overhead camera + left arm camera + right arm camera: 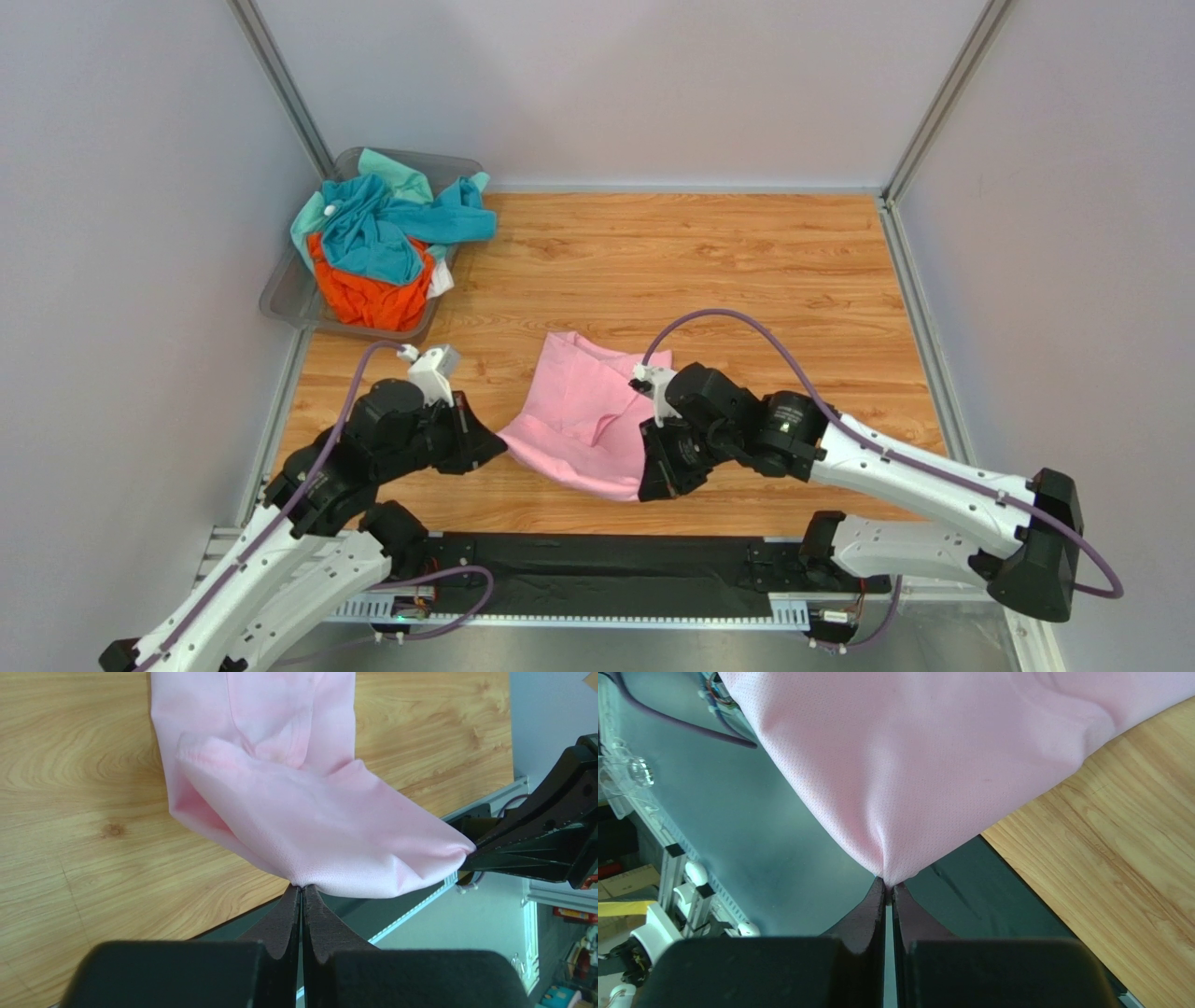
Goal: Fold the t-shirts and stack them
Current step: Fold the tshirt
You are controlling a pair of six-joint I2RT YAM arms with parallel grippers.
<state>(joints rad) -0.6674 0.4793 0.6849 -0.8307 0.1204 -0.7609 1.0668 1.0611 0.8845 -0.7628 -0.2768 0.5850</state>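
Spanning left gripper to right gripper, the pink t-shirt is pinched.

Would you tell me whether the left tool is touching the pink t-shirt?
Touching: the left wrist view shows the left tool shut on the pink t-shirt.

The left gripper is clamped on the near edge of the pink shirt. The cloth stretches right to a corner pinched by the right gripper. Its far part lies fairly flat on the table.
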